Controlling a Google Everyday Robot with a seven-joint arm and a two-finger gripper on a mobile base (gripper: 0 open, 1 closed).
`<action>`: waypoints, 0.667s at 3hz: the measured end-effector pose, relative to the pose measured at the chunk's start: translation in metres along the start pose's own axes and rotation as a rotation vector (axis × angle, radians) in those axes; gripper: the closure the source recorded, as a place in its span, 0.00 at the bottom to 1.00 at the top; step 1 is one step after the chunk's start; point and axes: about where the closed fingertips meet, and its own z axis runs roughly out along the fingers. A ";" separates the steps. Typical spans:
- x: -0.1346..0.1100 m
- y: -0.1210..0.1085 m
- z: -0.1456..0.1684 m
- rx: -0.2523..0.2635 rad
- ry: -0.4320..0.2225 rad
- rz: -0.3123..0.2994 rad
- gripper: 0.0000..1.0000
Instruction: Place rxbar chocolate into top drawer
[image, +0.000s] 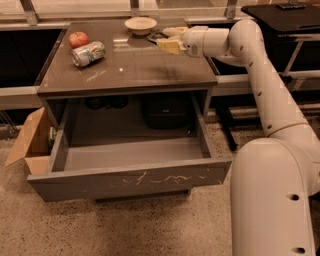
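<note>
My gripper (166, 39) is above the back right of the table top (130, 67), just right of the white bowl. It is shut on the rxbar chocolate (156, 36), a small dark bar that sticks out to the left of the pale fingers (170, 46). The top drawer (135, 180) is pulled wide open below the table's front edge. It is grey, with white scratches on its front panel, and a black case and dark round things show at the back inside it. The gripper is well behind and above the drawer.
A white bowl (140, 24) sits at the back of the table. A red apple (78, 39) and a green-and-white can (88, 53) on its side lie at the back left. A tan cardboard box (29, 144) stands on the floor left of the drawer. My arm (260, 75) reaches in from the right.
</note>
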 end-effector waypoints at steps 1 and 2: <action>-0.009 0.028 0.012 -0.088 -0.008 -0.028 1.00; -0.023 0.083 0.029 -0.260 -0.022 -0.075 1.00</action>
